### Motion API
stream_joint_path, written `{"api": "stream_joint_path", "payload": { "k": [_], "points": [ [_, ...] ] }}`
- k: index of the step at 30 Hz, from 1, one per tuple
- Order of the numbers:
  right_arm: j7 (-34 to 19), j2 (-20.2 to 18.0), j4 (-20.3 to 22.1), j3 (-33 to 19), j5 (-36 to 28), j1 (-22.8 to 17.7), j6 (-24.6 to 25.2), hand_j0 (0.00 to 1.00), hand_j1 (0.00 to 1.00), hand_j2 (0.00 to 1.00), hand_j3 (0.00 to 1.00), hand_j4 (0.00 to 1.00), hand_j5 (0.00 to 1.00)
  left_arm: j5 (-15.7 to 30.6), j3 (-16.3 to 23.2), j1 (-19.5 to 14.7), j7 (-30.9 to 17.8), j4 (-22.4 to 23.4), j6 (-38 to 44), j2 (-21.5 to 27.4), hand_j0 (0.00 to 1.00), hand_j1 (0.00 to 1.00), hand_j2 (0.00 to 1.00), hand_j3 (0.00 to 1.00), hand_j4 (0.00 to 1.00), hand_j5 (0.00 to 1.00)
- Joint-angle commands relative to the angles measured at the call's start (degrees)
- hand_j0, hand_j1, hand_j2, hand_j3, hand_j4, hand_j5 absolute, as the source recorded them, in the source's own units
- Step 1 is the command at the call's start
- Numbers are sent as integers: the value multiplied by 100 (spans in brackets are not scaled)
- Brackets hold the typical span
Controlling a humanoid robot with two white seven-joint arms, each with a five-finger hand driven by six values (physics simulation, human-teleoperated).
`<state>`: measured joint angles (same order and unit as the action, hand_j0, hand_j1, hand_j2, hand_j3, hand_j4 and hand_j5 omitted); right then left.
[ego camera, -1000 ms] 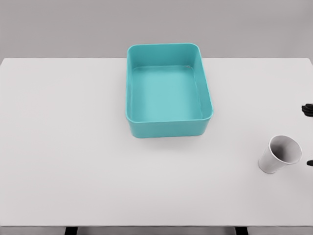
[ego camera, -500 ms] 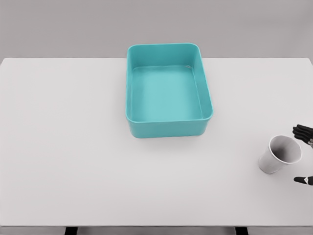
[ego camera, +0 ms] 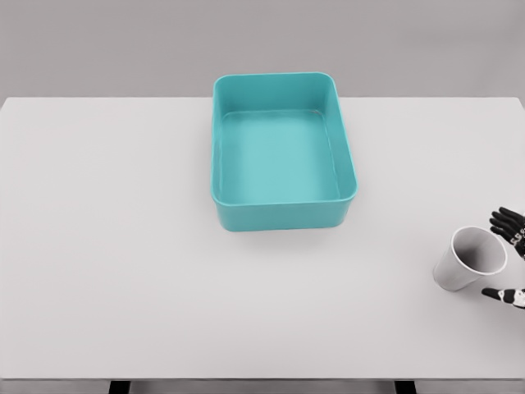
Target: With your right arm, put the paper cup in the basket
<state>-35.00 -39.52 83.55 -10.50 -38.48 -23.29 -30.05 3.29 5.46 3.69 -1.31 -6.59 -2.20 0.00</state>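
1. Centrally, toward the back of the white table (ego camera: 123, 246), sits the teal basket (ego camera: 283, 213).
2. Well apart, near the right edge, the paper cup (ego camera: 467, 261) stands upright.
3. Just right of it, the right hand (ego camera: 509, 256) shows spread fingertips (ego camera: 505, 219) flanking the rim, grasping nothing.

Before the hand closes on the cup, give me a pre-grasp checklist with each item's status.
1. Paper cup in view, upright with its mouth facing up: ok.
2. Dark fingertips on both sides of the cup's rim: ok.
3. Fingers closed on the cup: not ok.
4. Contact with the cup: cannot tell.
5. Teal basket empty, opening unobstructed: ok.
6. Bare table between cup and basket: ok.
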Motion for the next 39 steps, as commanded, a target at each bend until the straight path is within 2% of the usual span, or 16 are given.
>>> {"api": "stream_joint_path", "payload": {
  "k": [1,7,11,15,19,28,29,31,32,33,37,39],
  "points": [
    [0,49,-14,66,-37,0,8,100,100,100,100,100,100,-4,-1,0,0,0,0,0,100,100,100,100,100,100],
    [0,401,-14,127,-46,53,8,100,100,100,100,100,100,-3,-1,0,0,0,0,0,100,100,100,100,100,100],
    [0,480,-14,128,-46,44,8,100,100,100,100,100,100,-4,-1,0,0,0,0,0,100,100,100,100,100,100],
    [0,489,-5,163,-46,114,34,100,100,100,100,100,100,5,-1,0,-1,0,0,0,100,100,100,100,100,100],
    [0,489,-23,523,-46,475,122,100,100,100,100,100,100,5,-1,0,0,0,0,0,100,100,100,100,100,100],
    [0,489,-5,672,-37,483,122,99,99,99,99,99,99,-4,-1,0,0,0,0,0,100,100,100,100,100,100],
    [0,480,-14,672,-28,483,122,94,94,94,94,94,94,5,-1,0,0,0,0,0,100,100,100,100,100,100],
    [0,480,-14,664,7,483,122,77,77,77,77,77,77,5,-1,0,0,0,0,0,100,100,100,100,100,100],
    [0,480,-14,664,16,475,122,74,74,74,74,74,74,5,-1,0,0,0,0,0,100,100,100,100,100,100],
    [0,480,-14,664,16,475,122,67,67,67,67,67,67,-3,-1,0,-9,0,0,0,100,100,100,100,100,100],
    [0,471,-14,646,25,483,122,60,60,60,60,60,60,5,-1,0,0,0,0,0,100,100,100,100,100,100],
    [0,454,-5,620,25,492,131,60,60,60,60,60,60,-4,-1,0,0,0,0,0,100,100,100,100,100,100]
  ]
}}
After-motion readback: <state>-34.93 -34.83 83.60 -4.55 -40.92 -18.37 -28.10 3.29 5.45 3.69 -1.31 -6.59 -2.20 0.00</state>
